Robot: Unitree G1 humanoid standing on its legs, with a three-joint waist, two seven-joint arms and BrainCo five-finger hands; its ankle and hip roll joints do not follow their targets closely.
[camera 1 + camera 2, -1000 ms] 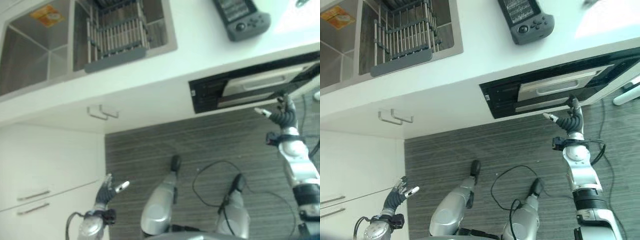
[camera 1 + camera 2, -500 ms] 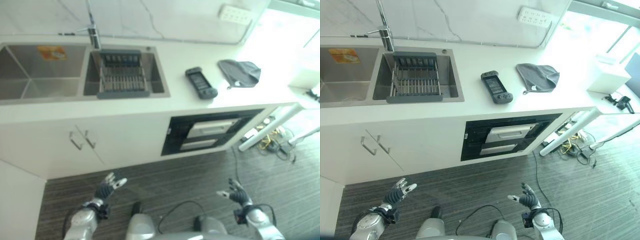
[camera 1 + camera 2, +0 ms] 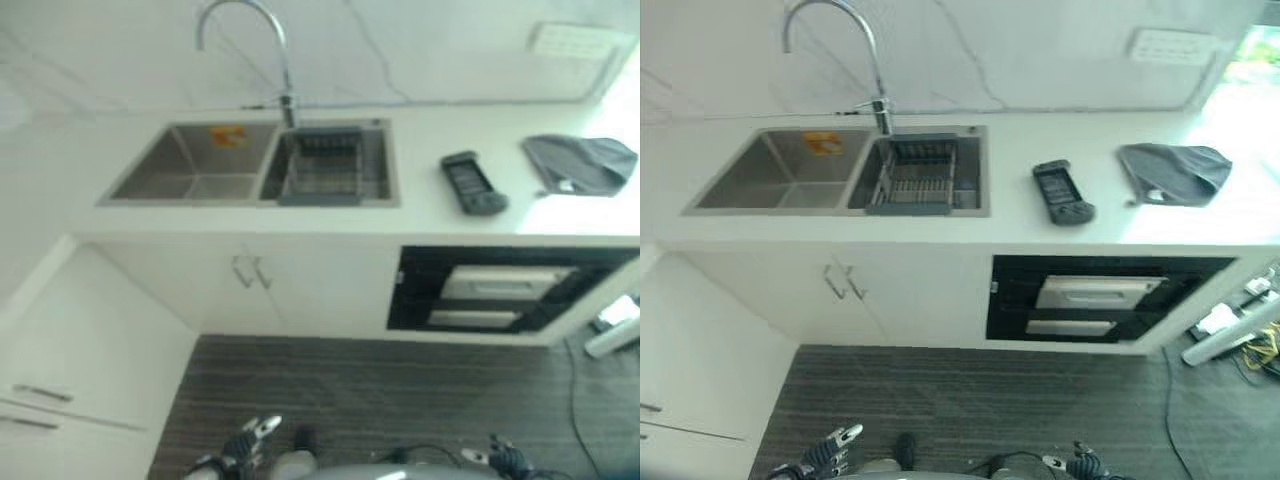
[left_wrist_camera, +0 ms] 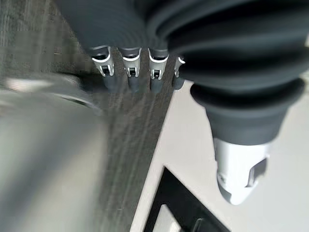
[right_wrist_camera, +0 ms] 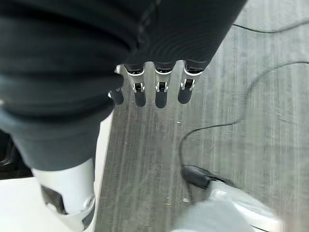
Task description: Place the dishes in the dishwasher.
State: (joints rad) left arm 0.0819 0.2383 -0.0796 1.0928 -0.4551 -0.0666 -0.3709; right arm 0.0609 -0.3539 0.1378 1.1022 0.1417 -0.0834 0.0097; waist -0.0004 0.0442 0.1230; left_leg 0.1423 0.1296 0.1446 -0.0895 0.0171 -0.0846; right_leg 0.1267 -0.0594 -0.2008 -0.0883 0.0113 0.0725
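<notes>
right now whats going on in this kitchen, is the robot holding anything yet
Nothing is in hand yet. The robot faces a white counter from across the floor, its left hand and right hand at its sides, fingers straight and empty. A dish rack sits in the sink's right basin. The dishwasher under the counter looks closed. A handheld controller and grey cloth lie on the counter.

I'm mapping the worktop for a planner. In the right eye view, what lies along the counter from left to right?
Empty sink basin → faucet → dish rack in the second basin → black handheld controller → grey cloth.
</notes>
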